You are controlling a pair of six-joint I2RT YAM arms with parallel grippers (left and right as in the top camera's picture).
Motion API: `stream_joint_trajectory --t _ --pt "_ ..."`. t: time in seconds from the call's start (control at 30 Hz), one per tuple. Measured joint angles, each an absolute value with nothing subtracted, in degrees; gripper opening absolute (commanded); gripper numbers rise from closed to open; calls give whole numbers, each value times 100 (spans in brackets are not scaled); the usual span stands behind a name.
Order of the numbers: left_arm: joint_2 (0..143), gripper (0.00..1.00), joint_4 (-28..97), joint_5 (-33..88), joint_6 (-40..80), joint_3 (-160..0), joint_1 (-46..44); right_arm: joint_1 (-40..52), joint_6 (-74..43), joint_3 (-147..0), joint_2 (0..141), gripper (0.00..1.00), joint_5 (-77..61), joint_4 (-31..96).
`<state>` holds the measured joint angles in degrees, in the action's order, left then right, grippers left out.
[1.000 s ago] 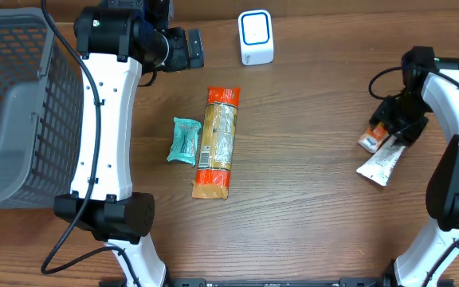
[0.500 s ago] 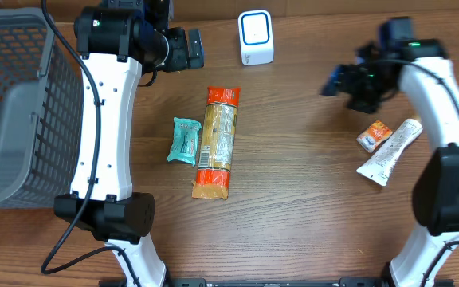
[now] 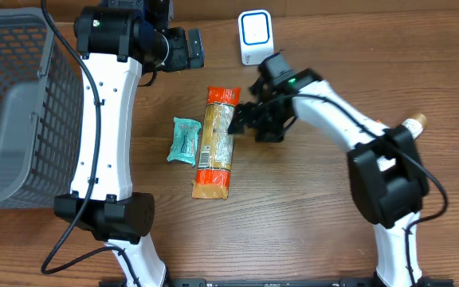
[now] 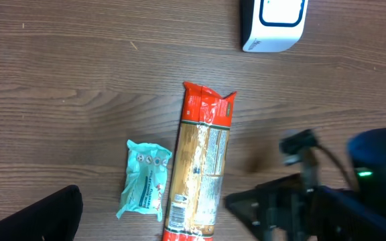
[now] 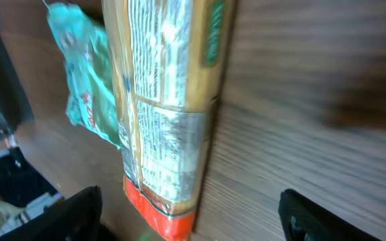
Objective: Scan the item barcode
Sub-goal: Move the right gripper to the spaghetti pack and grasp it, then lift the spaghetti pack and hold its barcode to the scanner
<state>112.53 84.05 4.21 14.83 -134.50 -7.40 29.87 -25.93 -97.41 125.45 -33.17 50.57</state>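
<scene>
While left gripper, right gripper gape empty: one pasta pack, one teal packet, one scanner.

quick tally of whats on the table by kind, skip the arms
packets: 2 (long orange packet, small teal packet)
scanner: 1
basket: 1
partly hidden items: 2 (small orange-and-white one, white tube)
total: 6

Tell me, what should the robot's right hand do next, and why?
Probably lower the right gripper onto the long orange packet and close. Its jaws stand open over the packet, nothing held, and the white scanner stands close by.
</scene>
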Motion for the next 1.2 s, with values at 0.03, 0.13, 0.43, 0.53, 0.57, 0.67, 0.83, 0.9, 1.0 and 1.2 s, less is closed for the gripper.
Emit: stream_joint_trajectory --t 0.03,0.13,0.43,0.53,0.57,0.67,0.83,0.9,1.0,1.2 --pt "11253 100 8405 421 1483 -13450 -740 3055 -2655 -9736 12582 93 -3308 4971" --pt "11253 100 8405 421 1483 -13450 -740 3229 -2858 -9736 12654 96 -3214 4602" --pt "11253 100 8407 423 1483 -13450 -740 3723 -3793 -9771 13082 86 -2825 3594" --pt "11253 100 8407 423 1483 -13450 -740 3795 -4058 -9848 13179 54 -2670 3570" --pt "11253 100 8407 423 1483 -13450 -740 3804 -4132 -9856 13209 43 -2628 3570" --pt "11253 100 8405 421 1483 -13450 -740 3815 -4338 -9867 13305 23 -2620 3553" --pt "11253 100 8407 423 1483 -13450 -740 3802 -4449 -9926 13303 4 -2749 3548" --pt "11253 100 8407 421 1483 -13450 -740 3800 -4431 -9935 13303 4 -2818 3535" --pt "11253 100 8405 423 1483 -13450 -740 3750 -4254 -9933 13305 4 -3009 3533" --pt "11253 100 8405 421 1483 -13450 -740 3391 -3382 -9782 13181 4 -3898 3868"
